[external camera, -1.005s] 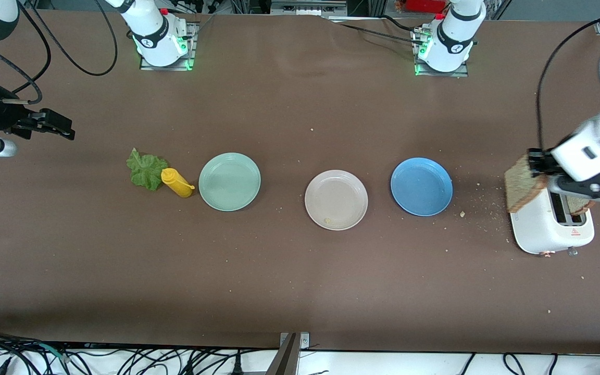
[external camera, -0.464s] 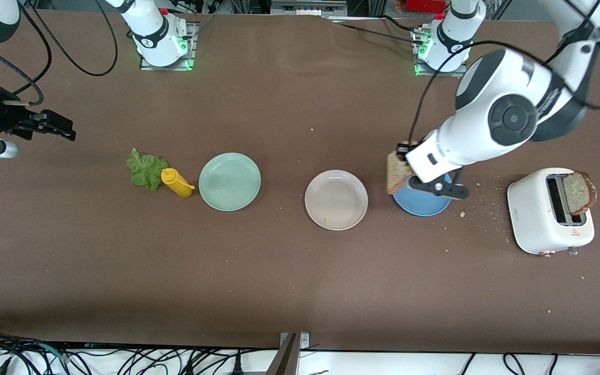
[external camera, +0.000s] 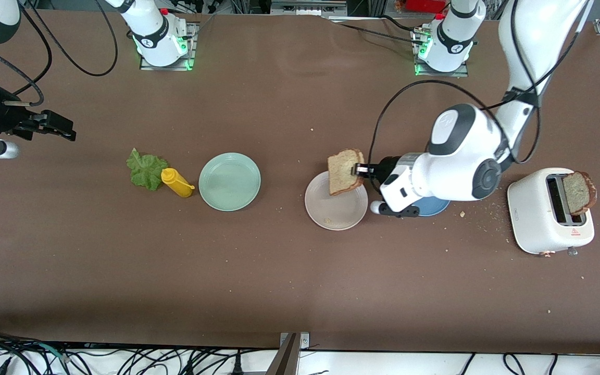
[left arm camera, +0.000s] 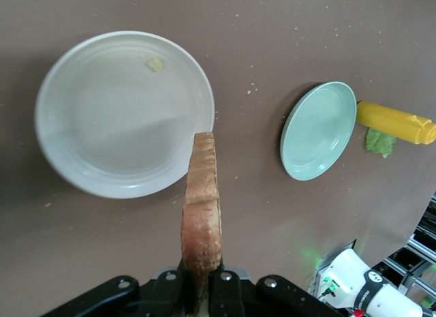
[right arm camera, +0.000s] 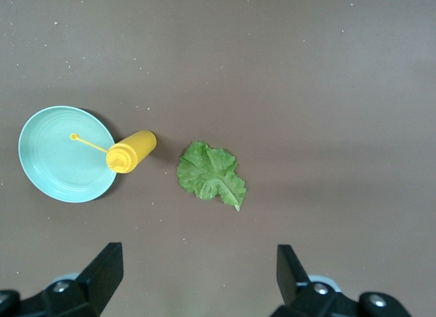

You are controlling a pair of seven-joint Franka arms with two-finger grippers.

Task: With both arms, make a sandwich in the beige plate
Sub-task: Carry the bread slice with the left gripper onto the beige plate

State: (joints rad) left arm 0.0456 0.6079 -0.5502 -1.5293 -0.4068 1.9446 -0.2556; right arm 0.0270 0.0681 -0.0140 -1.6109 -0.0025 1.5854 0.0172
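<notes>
Brown-crusted toast [external camera: 345, 171] hangs over the beige plate [external camera: 331, 213], and we see the left tool [external camera: 358, 171] clamped tight on its edge, the slice standing on edge in the left wrist view. The plate sits on the tabletop [external camera: 300, 281] between a mint-green plate [external camera: 229, 182] and a blue plate [external camera: 435, 207]. A second slice [external camera: 579, 192] stands in the toaster [external camera: 542, 219] at the left arm's end. The right tool [external camera: 60, 129] waits with its jaws spread wide, above the lettuce leaf [right arm camera: 210, 174] beside a yellow bottle [external camera: 176, 183].
</notes>
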